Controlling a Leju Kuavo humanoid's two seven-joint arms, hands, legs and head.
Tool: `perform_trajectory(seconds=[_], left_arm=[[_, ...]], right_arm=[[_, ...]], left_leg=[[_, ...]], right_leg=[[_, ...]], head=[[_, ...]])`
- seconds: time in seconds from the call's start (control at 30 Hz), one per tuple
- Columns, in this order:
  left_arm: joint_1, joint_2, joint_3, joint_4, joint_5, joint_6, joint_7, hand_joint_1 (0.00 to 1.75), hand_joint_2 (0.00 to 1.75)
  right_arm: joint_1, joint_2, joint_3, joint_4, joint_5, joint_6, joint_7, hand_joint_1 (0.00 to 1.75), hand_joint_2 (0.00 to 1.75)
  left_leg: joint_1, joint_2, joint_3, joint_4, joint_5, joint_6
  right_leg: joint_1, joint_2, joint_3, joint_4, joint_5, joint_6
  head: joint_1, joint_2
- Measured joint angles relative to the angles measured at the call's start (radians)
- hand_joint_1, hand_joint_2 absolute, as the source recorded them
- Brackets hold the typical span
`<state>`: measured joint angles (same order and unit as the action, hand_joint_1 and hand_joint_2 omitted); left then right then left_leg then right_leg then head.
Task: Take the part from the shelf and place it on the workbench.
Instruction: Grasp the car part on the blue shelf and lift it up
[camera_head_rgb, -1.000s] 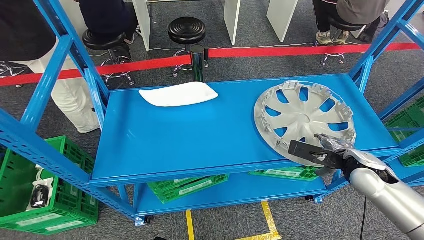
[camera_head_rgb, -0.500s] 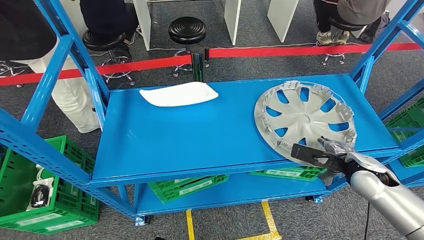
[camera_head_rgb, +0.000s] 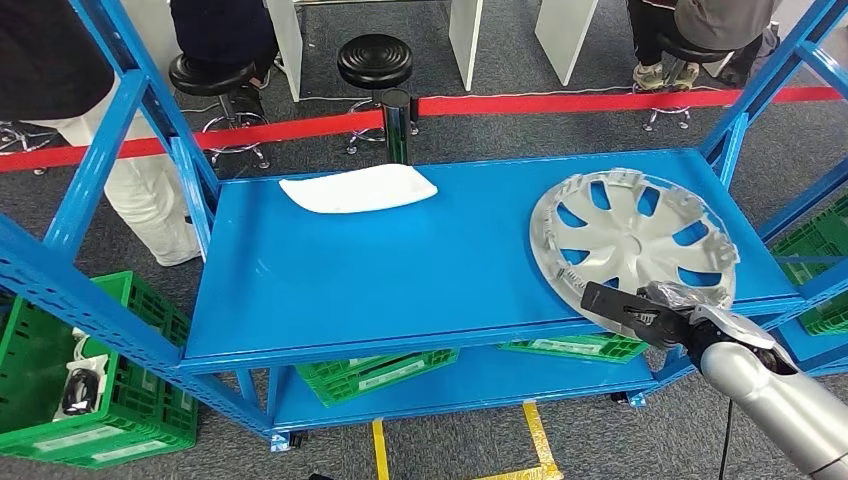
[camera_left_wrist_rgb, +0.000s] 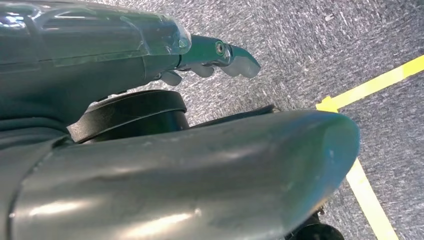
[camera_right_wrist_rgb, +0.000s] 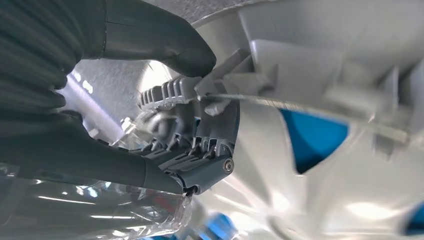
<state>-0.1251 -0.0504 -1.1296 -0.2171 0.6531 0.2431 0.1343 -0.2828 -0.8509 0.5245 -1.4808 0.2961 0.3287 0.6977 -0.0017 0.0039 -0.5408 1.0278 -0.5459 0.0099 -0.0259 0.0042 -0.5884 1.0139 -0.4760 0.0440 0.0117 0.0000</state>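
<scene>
The right robot hand (camera_head_rgb: 655, 312) is clamped on the near rim of the wheel cover (camera_head_rgb: 634, 240); in the right wrist view its thumb (camera_right_wrist_rgb: 165, 42) presses one side of the rim's clips and its darker fingers (camera_right_wrist_rgb: 200, 165) the other. The left robot hand (camera_left_wrist_rgb: 220, 55) hangs over grey carpet and a yellow floor line (camera_left_wrist_rgb: 370, 85), holding nothing, its fingers apart.

The wheel cover sits at the right end of the blue shelf (camera_head_rgb: 400, 270), its near edge overhanging the front lip and its far side seeming to tilt up. To do the lift well, I judge the robot hand should keep the pinch firm on the ribbed rim, raise the cover before drawing it back so the clips clear the lip, and keep it off the blue upright (camera_head_rgb: 760, 90) on the right.

Farther along the shelf lies a white tray (camera_head_rgb: 357, 188), well apart. Beyond are a black stool (camera_head_rgb: 373, 60) and a red barrier tape (camera_head_rgb: 280, 130).
</scene>
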Motion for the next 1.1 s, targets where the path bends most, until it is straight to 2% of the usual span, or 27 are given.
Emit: perform_trajectory(seconds=[0.47, 0.7, 0.93, 1.1], left_arm=[[0.0, 0.001, 0.0, 0.001, 0.005, 0.003, -0.005, 0.0, 0.0], [0.0, 0.002, 0.0, 0.001, 0.024, 0.013, -0.021, 0.0, 0.0], [0.0, 0.002, 0.0, 0.001, 0.027, 0.014, -0.023, 0.0, 0.0], [0.0, 0.002, 0.0, 0.001, 0.026, 0.014, -0.054, 0.0, 0.0]], right_arm=[[-0.038, -0.002, 0.05, -0.008, -0.027, -0.089, -0.011, 1.75, 1.75], [-0.052, 0.012, 0.046, -0.029, -0.091, -0.357, -0.185, 1.75, 1.75], [-0.052, 0.037, 0.036, -0.047, -0.106, -0.39, -0.217, 1.75, 1.75], [-0.042, 0.064, 0.003, -0.071, -0.165, -0.517, -0.341, 1.75, 1.75]], left_leg=[[0.0, 0.005, 0.0, 0.0, 0.0, 0.0], [0.0, 0.008, 0.0, 0.0, 0.0, 0.0], [0.0, 0.01, 0.0, 0.0, 0.0, 0.0], [0.0, 0.012, 0.0, -0.001, -0.001, 0.001]], right_leg=[[0.0, 0.001, 0.0, 0.0, 0.0, 0.0], [0.0, 0.001, 0.0, 0.0, 0.0, 0.0], [0.0, 0.002, 0.0, 0.0, 0.0, 0.0], [0.0, 0.003, 0.0, 0.0, 0.0, 0.0]], head=[[0.0, 0.0], [0.0, 0.0], [0.0, 0.0], [0.001, 0.0]])
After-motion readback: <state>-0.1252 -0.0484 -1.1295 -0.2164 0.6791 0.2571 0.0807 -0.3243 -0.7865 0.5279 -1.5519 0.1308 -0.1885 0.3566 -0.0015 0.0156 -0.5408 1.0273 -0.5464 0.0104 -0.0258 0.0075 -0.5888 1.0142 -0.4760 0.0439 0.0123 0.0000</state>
